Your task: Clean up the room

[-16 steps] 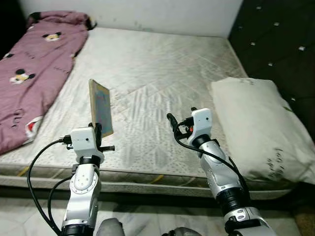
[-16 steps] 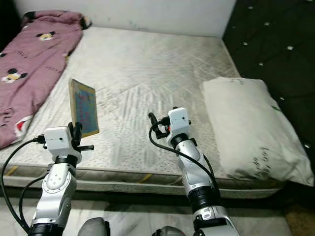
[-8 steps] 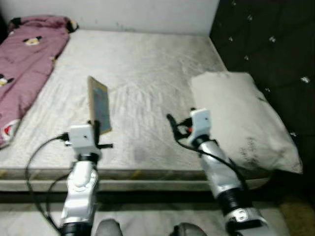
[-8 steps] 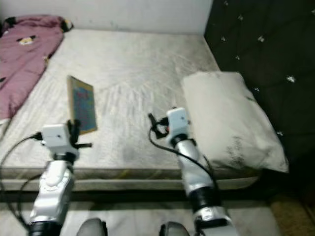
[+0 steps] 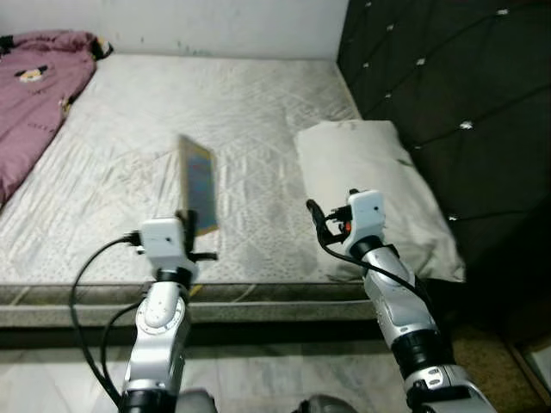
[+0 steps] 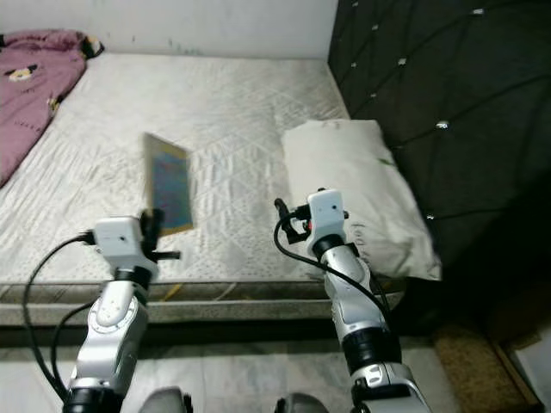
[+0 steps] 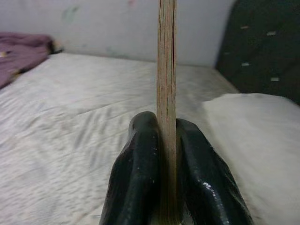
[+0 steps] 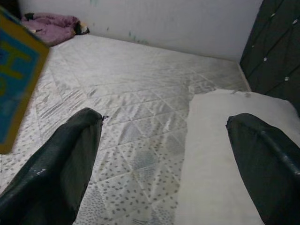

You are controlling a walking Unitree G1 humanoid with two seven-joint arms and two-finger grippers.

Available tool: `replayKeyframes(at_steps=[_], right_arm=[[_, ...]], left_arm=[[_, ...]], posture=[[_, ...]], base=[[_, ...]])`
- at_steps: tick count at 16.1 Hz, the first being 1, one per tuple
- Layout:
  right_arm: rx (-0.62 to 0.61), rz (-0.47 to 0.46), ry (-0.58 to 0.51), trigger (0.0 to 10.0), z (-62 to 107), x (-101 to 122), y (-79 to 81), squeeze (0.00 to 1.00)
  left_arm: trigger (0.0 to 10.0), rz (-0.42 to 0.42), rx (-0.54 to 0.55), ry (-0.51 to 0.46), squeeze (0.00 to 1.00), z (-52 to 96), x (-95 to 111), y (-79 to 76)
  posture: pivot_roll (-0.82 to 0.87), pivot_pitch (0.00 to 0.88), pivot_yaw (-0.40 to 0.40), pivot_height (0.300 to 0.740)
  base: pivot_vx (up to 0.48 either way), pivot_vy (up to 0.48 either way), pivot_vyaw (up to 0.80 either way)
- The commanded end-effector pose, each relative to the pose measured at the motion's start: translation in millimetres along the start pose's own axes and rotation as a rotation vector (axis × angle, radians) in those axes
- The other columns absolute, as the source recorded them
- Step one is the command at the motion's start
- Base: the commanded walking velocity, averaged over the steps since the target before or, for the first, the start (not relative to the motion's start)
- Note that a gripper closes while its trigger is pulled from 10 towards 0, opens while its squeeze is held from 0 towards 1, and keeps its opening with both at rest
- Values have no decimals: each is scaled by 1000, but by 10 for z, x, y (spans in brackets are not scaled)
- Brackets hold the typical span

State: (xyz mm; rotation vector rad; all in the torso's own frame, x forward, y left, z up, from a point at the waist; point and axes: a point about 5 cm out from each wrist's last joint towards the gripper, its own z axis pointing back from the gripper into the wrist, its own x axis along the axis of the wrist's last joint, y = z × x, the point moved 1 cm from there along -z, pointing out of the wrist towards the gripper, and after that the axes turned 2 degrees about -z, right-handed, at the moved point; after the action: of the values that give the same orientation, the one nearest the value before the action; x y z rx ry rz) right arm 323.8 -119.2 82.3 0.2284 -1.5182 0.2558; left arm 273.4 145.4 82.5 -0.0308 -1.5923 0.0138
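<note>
My left gripper (image 7: 166, 187) clamped a book (image 5: 200, 185) upright above the mattress (image 5: 129, 155) edge. My right gripper (image 8: 164, 154) hung beside it with fingers spread wide. Beyond lay a pillow (image 5: 366, 185) against the headboard (image 5: 448, 95), a blanket (image 5: 34, 95) far left.

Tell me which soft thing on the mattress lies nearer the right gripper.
The white pillow, against the dark headboard just beyond the right gripper. The pink blanket lies far off at the mattress's opposite side.

Bare mattress (image 5: 155, 129) ahead: open reach. Pillow (image 5: 366, 185) blocks right side; dark headboard (image 5: 448, 95) walls right.
</note>
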Motion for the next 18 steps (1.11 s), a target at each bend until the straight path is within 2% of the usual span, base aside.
replayKeyframes(at_steps=[1, 10, 15, 18], right_arm=[[17, -2, -17, 10000, -34, 55, 70, 0], [17, 3, -16, 10000, -34, 56, 73, 0], [15, 14, -20, 10000, -37, 63, 50, 0], [11, 20, -24, 10000, -43, 73, 41, 0]], left_arm=[[10000, -7, 13, -73, 0, -19, 148, 65], [10000, 0, 7, -53, 0, -25, 128, 65], [10000, -2, 22, -46, 0, -40, 113, 71], [10000, -1, 18, -51, 0, -49, 129, 56]], posture=[[13, 0, -43, 740], [13, 0, -41, 740], [14, 0, -40, 740], [15, 0, -38, 740]], base=[[356, 0, 0], [347, 0, 0], [0, 0, 0], [0, 0, 800]])
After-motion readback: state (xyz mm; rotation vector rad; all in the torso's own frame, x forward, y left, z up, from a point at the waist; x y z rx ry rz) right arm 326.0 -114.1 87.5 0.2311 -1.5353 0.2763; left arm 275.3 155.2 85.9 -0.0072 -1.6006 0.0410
